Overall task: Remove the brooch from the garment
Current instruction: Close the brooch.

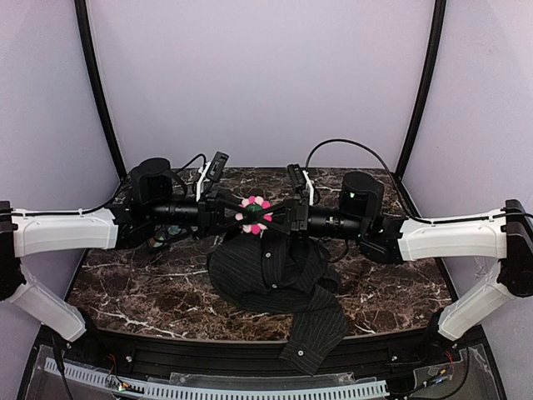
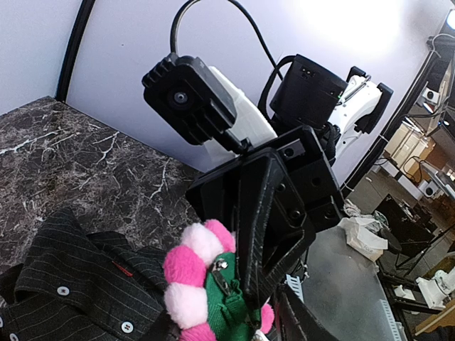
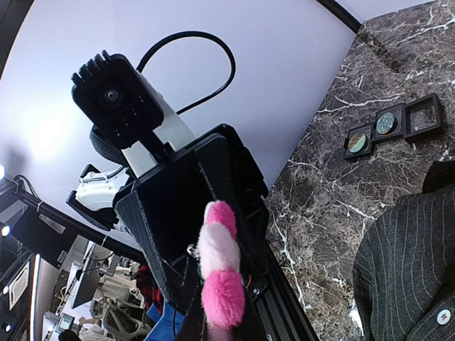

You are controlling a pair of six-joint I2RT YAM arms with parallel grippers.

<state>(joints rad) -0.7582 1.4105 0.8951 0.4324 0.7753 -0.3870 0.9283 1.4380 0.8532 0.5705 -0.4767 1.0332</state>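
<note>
The brooch (image 1: 255, 213), a ring of pink and white fluffy petals on a green felt back, hangs in the air between both grippers, above the dark pinstriped garment (image 1: 275, 275). My right gripper (image 1: 273, 218) is shut on it, one black finger (image 2: 266, 213) lying across the green back beside the metal pin. My left gripper (image 1: 240, 215) reaches in from the other side, its fingers standing on either side of the brooch (image 2: 188, 273) at the frame's bottom edge. Their tips are cut off there. No cloth shows on the pin. In the right wrist view the brooch (image 3: 220, 263) is edge-on.
The garment (image 2: 78, 284) lies crumpled on the marble table (image 1: 133, 292), one sleeve hanging over the front edge. Three small black square trays (image 3: 387, 126) sit in a row at the table's back left. Purple walls close in the back and both sides.
</note>
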